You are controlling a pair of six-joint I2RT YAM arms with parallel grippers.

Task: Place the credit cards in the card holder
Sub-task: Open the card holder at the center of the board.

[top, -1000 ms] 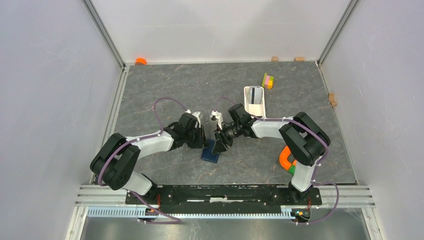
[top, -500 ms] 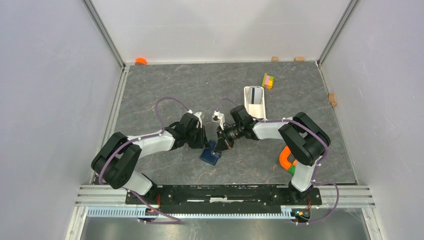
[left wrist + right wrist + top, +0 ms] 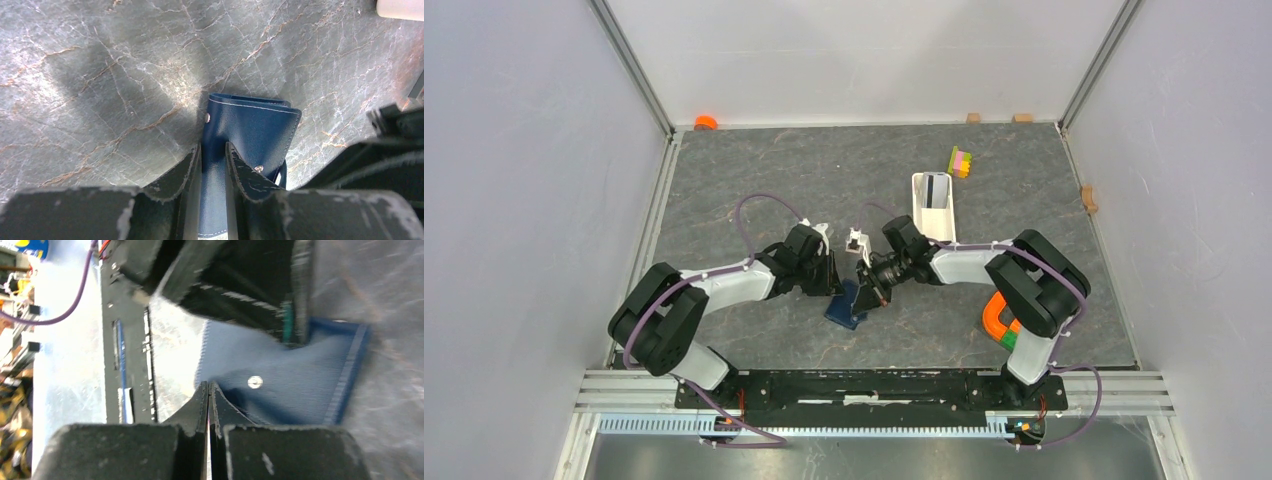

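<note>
The white tray (image 3: 936,222) sits on the grey marbled table (image 3: 764,170); a grey card (image 3: 937,189) with a dark band rests in the tray's far end, and no other card can be made out. The navy wallet (image 3: 846,306) lies on the table to the near left of the tray, well apart from it, between the two arms' tips. The left gripper (image 3: 833,286) reaches the wallet from the side away from the tray; in the left wrist view its fingers (image 3: 241,172) are clenched on an upright flap of the wallet (image 3: 255,127), the blue leather pinched between them. The right gripper (image 3: 870,291) comes in from the tray's side; in the right wrist view it (image 3: 208,388) is pressed fully closed, finger against finger, its tips at the wallet's (image 3: 300,372) pale inner edge; whether any leather is caught there I cannot tell. A yellow, pink and green block stack (image 3: 961,161) stands just beyond the tray, to its right.
</note>
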